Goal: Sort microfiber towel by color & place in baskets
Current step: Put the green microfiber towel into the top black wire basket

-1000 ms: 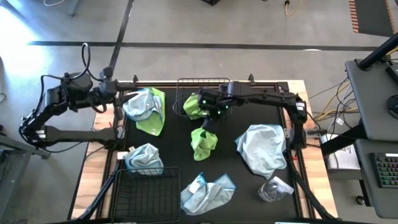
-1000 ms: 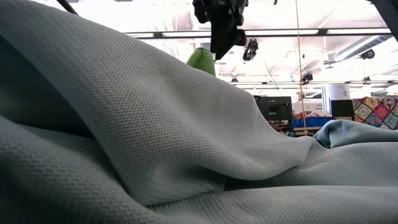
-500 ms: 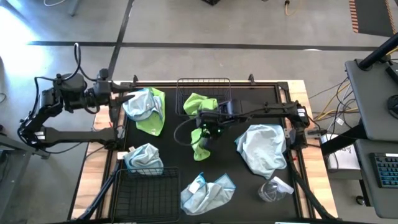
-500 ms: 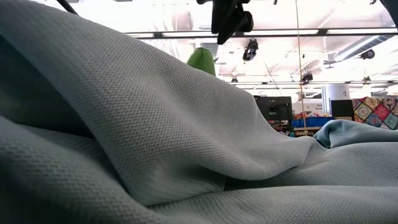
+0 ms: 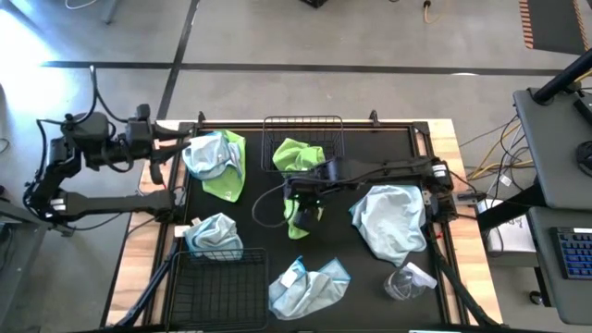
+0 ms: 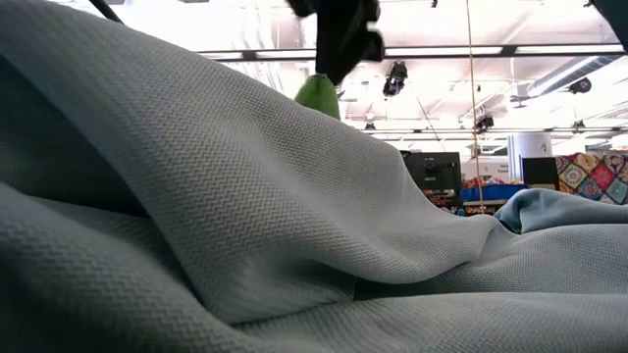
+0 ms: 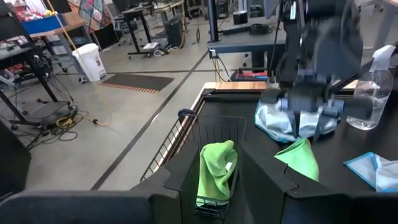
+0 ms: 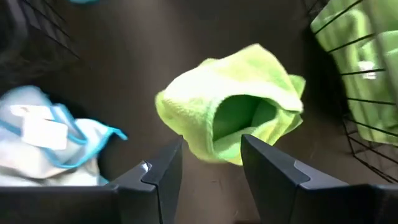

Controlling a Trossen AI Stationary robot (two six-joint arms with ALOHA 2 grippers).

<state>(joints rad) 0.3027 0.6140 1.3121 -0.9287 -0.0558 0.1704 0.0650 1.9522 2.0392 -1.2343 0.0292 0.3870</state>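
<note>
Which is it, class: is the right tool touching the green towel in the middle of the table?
Cannot tell. In the right wrist view the open right tool frames the green towel, but neither contact nor gap shows plainly.

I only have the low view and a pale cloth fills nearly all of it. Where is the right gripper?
Observer: The right gripper hangs open over a crumpled green towel lying mid-table.
Operator: Anything already in a basket?
Observer: Yes, one green towel lies in the far basket.
Operator: And the near basket?
Observer: The near basket shows no towel inside; a pale blue towel lies just beyond its rim.
Operator: The left arm?
Observer: The left gripper waits at the table's far left edge.
</note>
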